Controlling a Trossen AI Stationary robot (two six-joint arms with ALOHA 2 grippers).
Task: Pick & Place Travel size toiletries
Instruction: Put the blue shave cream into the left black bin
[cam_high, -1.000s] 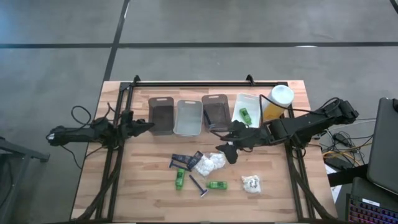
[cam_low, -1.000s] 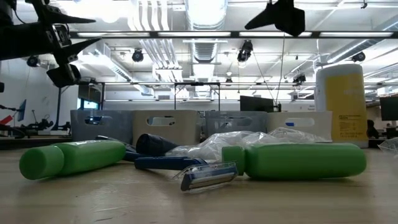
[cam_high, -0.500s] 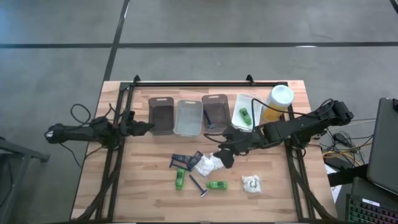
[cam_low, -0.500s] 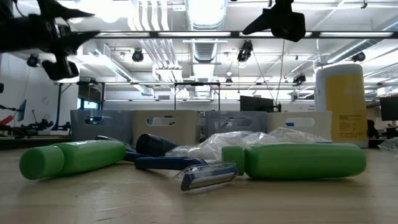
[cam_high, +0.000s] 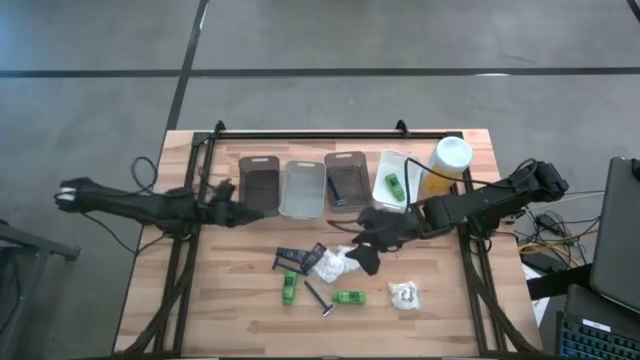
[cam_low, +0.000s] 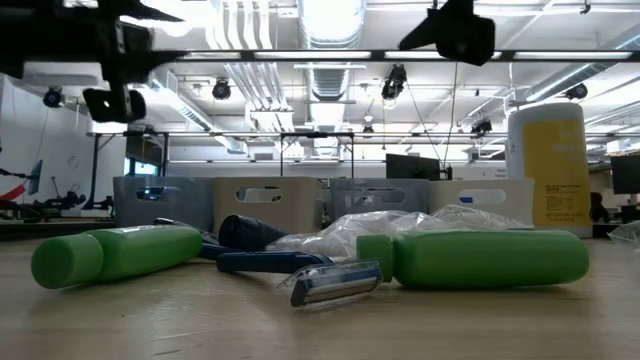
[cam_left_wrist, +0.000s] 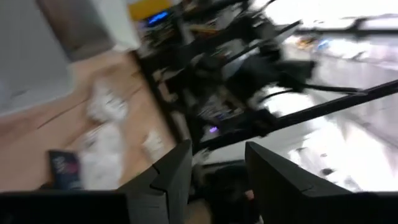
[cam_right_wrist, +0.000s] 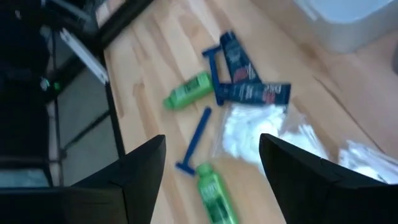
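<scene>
the travel size toiletries (cam_high: 322, 272) lie heaped at lower centre of the worktop (cam_high: 240, 300); the right gripper (cam_high: 362, 252), jaws spread and empty, hovers above the sachets; overlapped packets risk a double grab; the left gripper (cam_high: 235, 214), jaws part open, moves in from the left.

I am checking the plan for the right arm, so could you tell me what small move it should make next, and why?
Probably lower the right gripper onto the white sachet. Its fingers are open and empty, and it hovers right beside the sachet in the high view.
</scene>
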